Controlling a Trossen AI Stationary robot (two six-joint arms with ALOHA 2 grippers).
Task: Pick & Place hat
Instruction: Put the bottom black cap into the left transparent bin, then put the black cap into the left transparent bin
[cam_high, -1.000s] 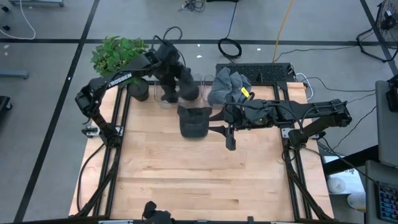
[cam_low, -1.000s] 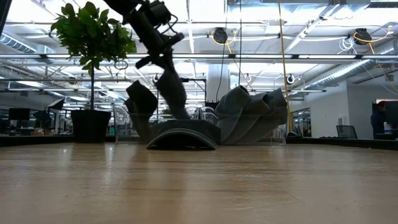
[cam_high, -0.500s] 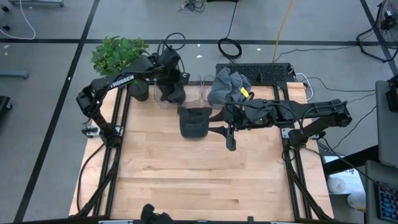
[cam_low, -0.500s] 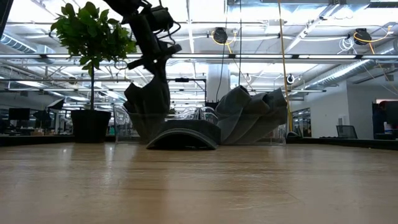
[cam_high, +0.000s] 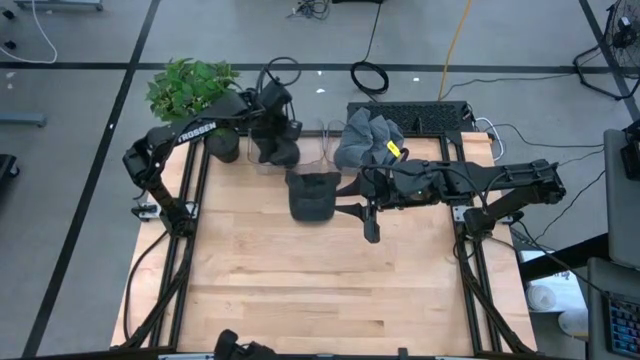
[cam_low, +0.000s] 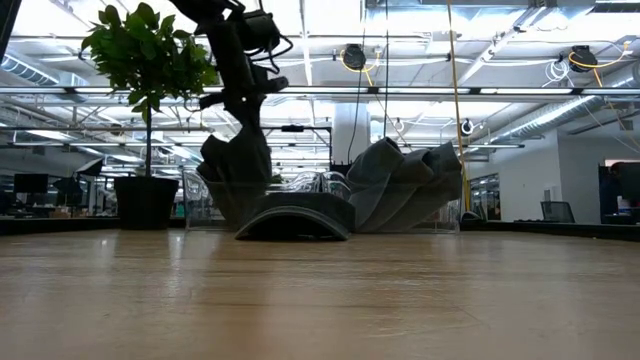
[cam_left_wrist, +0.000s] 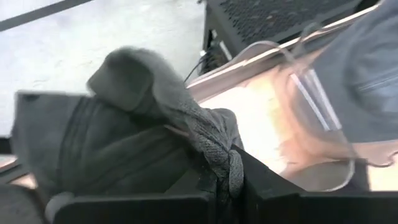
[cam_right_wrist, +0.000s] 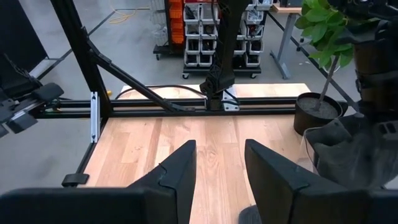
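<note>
High view: wooden table (cam_high: 300, 270) fills the centre; left gripper (cam_high: 275, 135) sits at upper centre-left, clenched on a dark knit hat (cam_high: 276, 150) lowered into a clear bin (cam_high: 300, 152) at the table's far edge, just right of the potted plant (cam_high: 190, 88) in the upper left. A second dark hat (cam_high: 313, 195) lies flat on the wood at centre, just below the bin. Grey hat pile (cam_high: 365, 138) sits upper centre-right, next to the bin. Right gripper (cam_high: 371, 215) hangs at centre-right, fingers parted, grasping nothing, close beside the flat hat but apart from it. Low view: left gripper (cam_low: 240, 100) comes down from the upper left, with the dark knit hat (cam_low: 235, 165) hanging under it inside the clear bin (cam_low: 300, 185); flat hat (cam_low: 295, 215) lies in front at centre, grey hat pile (cam_low: 405, 185) to its right, potted plant (cam_low: 150, 110) at left; right gripper not visible here. Left wrist view: dark fingers (cam_left_wrist: 267, 186) at the bottom pinch a fold of the dark knit hat (cam_left_wrist: 124, 137), which fills the left half; clear bin (cam_left_wrist: 317, 118) wall curves at right, blurred. Right wrist view: right gripper (cam_right_wrist: 221, 180) at bottom centre, two fingers (cam_right_wrist: 177, 177) spread with bare table (cam_right_wrist: 186, 140) between them; potted plant (cam_right_wrist: 329, 50) at upper right, dark knit hat (cam_right_wrist: 354, 149) at right edge.
</note>
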